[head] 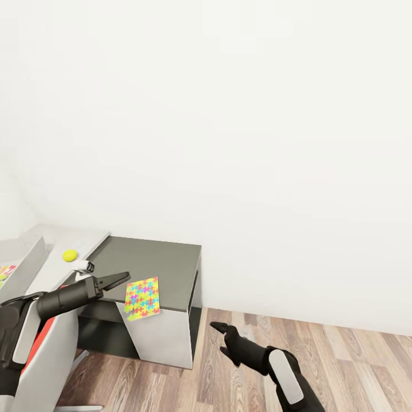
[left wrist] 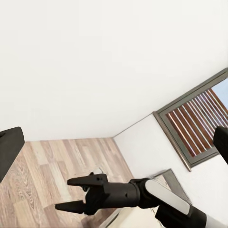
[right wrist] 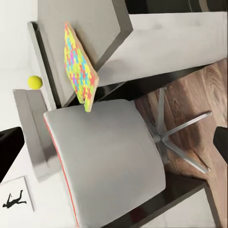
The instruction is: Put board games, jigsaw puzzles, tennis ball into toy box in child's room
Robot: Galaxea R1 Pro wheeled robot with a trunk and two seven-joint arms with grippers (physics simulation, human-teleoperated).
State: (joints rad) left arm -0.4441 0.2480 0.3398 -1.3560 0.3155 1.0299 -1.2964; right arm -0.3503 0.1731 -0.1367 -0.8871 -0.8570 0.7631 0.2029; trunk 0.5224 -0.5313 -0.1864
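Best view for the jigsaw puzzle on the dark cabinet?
Right wrist view: the jigsaw puzzle is large there, overhanging the cabinet edge beside the chair. The head view shows it smaller. The left wrist view looks at wall, floor and window instead.

Puzzle (head: 142,298): interlocking pieces in pink, yellow, green, blue and orange. Ball (head: 70,255): yellow-green, plain. Surface (head: 74,246): pale grey; cabinet (head: 154,269) dark grey on top with lighter grey sides. Chair (right wrist: 109,161): grey back, red edge. Floor (head: 320,360): brown wood planks. Wall (head: 229,114): white. Poster (right wrist: 16,199): black silhouette on white. My left end effector (head: 117,279) and right end effector (head: 220,328): black; my forearms carry white panels.
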